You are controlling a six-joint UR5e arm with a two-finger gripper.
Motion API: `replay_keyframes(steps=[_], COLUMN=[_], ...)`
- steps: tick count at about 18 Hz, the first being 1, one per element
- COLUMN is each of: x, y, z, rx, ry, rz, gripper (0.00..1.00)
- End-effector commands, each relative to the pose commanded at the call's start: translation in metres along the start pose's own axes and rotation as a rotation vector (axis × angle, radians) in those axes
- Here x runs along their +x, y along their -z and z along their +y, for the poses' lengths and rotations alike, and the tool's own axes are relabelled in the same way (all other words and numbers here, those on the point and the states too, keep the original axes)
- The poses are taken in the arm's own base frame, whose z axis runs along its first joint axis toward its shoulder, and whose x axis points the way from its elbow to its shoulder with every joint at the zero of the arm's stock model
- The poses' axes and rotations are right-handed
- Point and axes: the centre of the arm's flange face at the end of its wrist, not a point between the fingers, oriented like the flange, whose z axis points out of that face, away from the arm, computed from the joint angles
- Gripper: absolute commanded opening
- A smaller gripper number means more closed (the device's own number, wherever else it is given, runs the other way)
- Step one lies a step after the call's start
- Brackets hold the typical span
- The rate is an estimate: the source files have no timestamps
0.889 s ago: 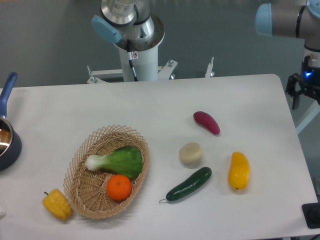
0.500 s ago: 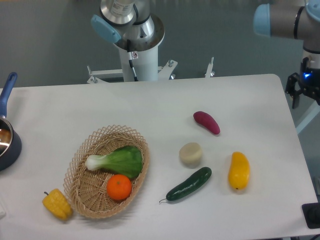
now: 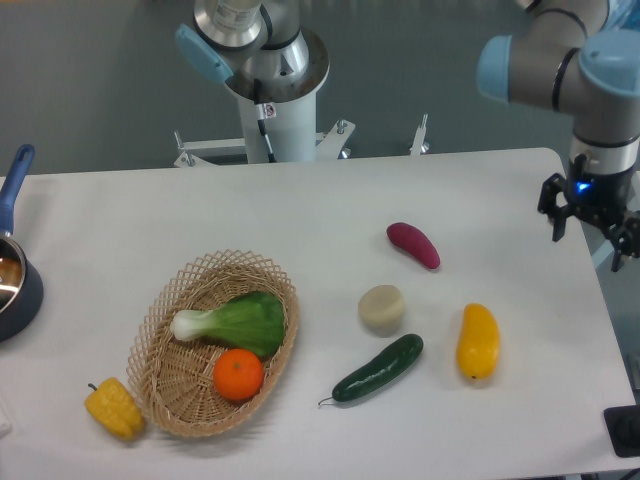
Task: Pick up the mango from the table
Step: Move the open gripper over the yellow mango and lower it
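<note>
The mango (image 3: 478,341) is a smooth yellow-orange oblong fruit lying on the white table (image 3: 300,210), right of the cucumber (image 3: 379,368). My gripper (image 3: 588,230) hangs above the table's right edge, up and to the right of the mango and well apart from it. Its black fingers are spread and hold nothing.
A purple sweet potato (image 3: 413,245) and a pale round piece (image 3: 382,308) lie left of the mango. A wicker basket (image 3: 190,390) holds bok choy (image 3: 235,322) and an orange (image 3: 239,374). A yellow bell pepper (image 3: 115,407) lies beside it. A pot (image 3: 14,285) sits at the left edge.
The arm has swung left and down, bringing the gripper from beyond the right edge to over the table's right edge. The objects have not moved.
</note>
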Motion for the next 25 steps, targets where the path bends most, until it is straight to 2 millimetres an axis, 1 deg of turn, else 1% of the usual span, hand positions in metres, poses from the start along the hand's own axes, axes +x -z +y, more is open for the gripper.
replay_keyframes(steps=[4,7,8,12,15,16,18,19,20,22,24,25], x=[0.008,0.02,0.025,0.026,0.029,0.029,0.032,0.033,0.033,0.036,0.038,0.04], y=[-0.027,-0.055,-0.062,-0.066,-0.077,-0.08,-0.087,-0.092,-0.094,-0.1,-0.103,-0.108], z=[-0.021,-0.037,-0.038,-0.041,-0.062,-0.064,-0.08,-0.086,-0.087,-0.1,-0.101,-0.101], rx=[0.01,0.012,0.011,0.013,0.014,0.015,0.024,0.031,0.033,0.034,0.034,0.032], ry=[0.095,0.155,0.176,0.309,0.379,0.394,0.376,0.362,0.362,0.36,0.364,0.363], rz=[0.043,0.091,0.106,0.115,0.129,0.127,0.111,0.098,0.083,0.086,0.092,0.1], gripper=[1.0,1.0,1.0,1.0,1.0,1.0,1.0,1.0,1.0,1.0,1.0,1.0])
